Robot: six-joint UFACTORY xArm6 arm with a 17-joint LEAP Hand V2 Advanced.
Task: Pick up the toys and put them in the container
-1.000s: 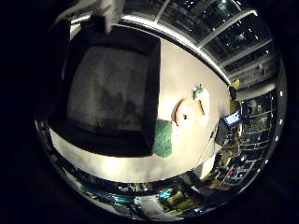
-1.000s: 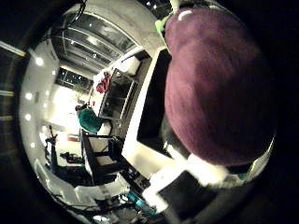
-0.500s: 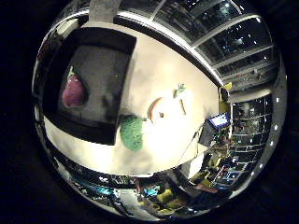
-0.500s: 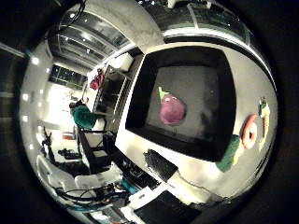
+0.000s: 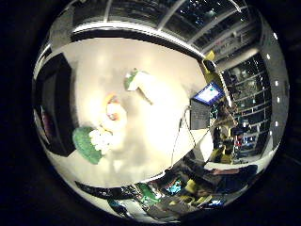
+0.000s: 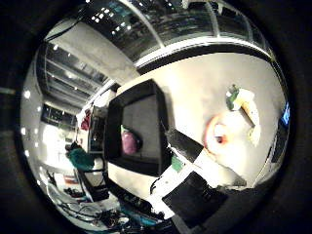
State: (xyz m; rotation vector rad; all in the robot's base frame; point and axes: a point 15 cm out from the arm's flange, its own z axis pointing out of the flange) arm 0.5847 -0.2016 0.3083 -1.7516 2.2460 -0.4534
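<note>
Purple toy [image 6: 129,142] already inside the black container [image 6: 139,100] at the worktop [image 5: 155,70] edge; robot hand [image 6: 195,192] empty, grip state indiscernible, ring toy [image 6: 216,134] likely next.

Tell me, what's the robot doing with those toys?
It is tidying toys into the black container. A purple toy already lies inside it. The robot's hand is over the white table, where a green toy, an orange ring toy and a pale toy with a green end still wait.
</note>
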